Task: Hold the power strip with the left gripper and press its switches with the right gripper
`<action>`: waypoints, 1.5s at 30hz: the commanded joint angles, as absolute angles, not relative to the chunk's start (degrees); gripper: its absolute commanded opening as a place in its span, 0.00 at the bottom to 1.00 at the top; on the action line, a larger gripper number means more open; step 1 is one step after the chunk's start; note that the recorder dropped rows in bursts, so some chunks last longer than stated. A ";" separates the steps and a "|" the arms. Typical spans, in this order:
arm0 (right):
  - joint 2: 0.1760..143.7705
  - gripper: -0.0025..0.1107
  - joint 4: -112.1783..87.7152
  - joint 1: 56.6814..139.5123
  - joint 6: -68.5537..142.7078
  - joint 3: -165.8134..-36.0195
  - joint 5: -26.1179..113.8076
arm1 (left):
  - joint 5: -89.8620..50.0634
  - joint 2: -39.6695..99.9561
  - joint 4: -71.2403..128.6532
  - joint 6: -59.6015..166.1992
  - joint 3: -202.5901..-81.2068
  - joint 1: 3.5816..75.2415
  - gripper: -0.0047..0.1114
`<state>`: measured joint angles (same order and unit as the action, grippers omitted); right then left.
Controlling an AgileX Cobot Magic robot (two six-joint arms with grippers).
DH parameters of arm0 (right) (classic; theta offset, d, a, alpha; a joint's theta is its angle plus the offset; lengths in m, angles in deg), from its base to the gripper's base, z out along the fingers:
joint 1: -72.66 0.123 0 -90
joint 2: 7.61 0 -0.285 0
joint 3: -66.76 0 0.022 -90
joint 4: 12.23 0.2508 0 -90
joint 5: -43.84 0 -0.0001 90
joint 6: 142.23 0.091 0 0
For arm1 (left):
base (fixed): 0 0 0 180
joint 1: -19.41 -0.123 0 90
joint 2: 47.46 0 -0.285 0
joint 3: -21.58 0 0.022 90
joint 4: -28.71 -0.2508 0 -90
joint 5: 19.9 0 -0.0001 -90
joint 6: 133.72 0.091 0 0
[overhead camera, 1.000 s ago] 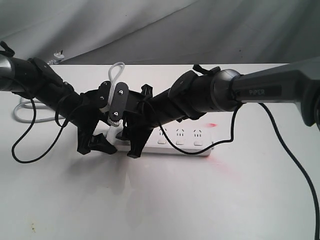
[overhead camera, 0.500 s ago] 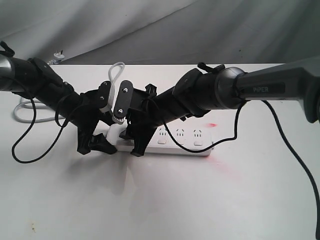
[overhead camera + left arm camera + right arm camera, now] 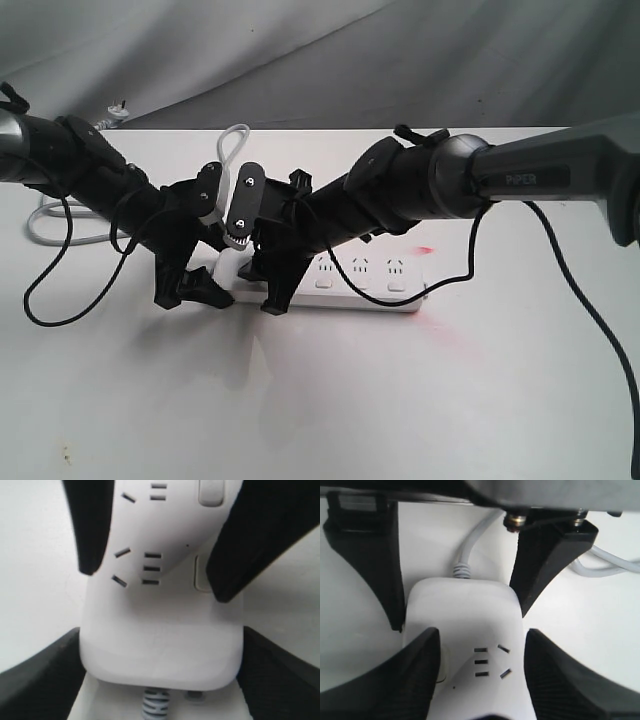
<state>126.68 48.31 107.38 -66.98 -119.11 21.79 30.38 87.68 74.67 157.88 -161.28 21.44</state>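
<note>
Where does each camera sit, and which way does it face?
Exterior: set apart, facing the table; shows the power strip, left end effector, right end effector.
Left wrist: mounted there, looking along the strip from its cord end; left fingers flank it.
Right wrist: mounted there, looking back toward that end; right fingers straddle the strip.
Shared: both wrist views show the cord end and the other's fingers.

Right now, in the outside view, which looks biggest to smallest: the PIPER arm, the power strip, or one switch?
1. PIPER arm, possibly nearer the camera.
2. power strip, partly hidden.
3. switch, clearly smallest.
</note>
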 commanded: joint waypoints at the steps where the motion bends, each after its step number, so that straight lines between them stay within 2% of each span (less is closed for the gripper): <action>1: 126.53 0.45 47.29 107.20 -66.78 -118.20 22.47 | 31.31 87.93 75.25 157.64 -161.50 21.73 0.51; 45: 128.66 0.45 48.34 107.55 -66.75 -117.16 22.80 | 31.31 87.93 75.25 157.64 -161.50 21.73 0.51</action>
